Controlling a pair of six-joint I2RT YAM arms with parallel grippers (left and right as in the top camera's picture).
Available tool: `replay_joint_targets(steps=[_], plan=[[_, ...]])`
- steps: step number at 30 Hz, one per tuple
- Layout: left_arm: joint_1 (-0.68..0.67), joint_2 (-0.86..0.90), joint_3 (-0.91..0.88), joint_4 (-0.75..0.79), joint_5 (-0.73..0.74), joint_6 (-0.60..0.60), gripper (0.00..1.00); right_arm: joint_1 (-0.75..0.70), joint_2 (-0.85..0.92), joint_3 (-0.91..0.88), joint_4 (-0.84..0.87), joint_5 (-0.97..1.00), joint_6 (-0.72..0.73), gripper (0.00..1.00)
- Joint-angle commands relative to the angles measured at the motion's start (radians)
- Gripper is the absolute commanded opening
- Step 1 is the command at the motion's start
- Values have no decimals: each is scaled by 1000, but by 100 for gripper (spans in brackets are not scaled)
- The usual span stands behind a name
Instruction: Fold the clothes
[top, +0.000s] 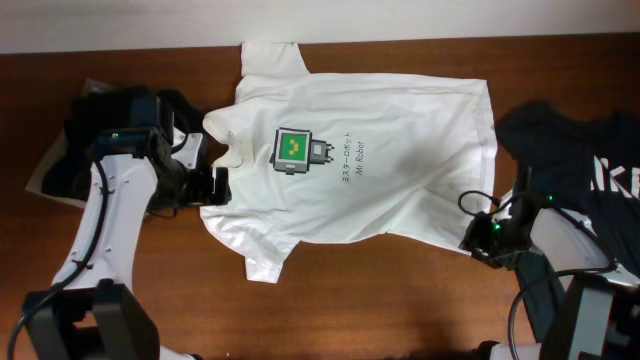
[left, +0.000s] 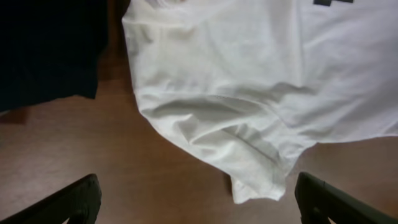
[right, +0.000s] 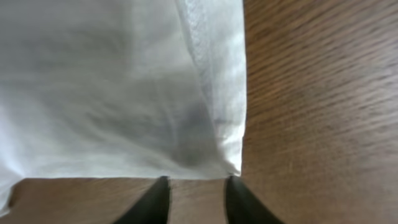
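Observation:
The white T-shirt (top: 400, 160) lies spread flat on the table, collar to the left, with its green-and-grey robot print (top: 295, 150) facing up. My left gripper (top: 214, 186) is at the shirt's near shoulder. In the left wrist view it is wide open (left: 199, 208) over bare wood, with the sleeve (left: 249, 130) just ahead. My right gripper (top: 473, 240) is at the near hem corner. In the right wrist view its fingers (right: 198, 186) are slightly apart, their tips touching the hem edge (right: 211, 124), with wood between them.
A black shirt (top: 90, 110) lies bunched under the left arm and also shows in the left wrist view (left: 43, 50). Another black shirt (top: 590, 170) with white lettering lies at the right. The wooden table (top: 380, 300) runs to a pale wall edge at the back.

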Motion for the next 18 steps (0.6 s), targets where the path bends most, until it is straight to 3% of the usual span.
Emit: replay_joint_targets(steps=[1, 3, 4, 13, 18], plan=[[4, 14, -81, 62, 11, -7, 99, 4, 3, 129, -35, -39, -180, 39], [4, 18, -128, 139, 30, -7, 99, 4, 3, 261, -10, -50, -195, 41], [4, 18, -128, 158, 44, -7, 99, 4, 3, 274, 76, -49, -195, 49], [3, 18, -128, 185, 46, -6, 99, 3, 373, 274, 618, -97, -195, 49], [3, 18, -128, 194, 45, -6, 99, 3, 391, 274, 663, -84, -195, 49]])
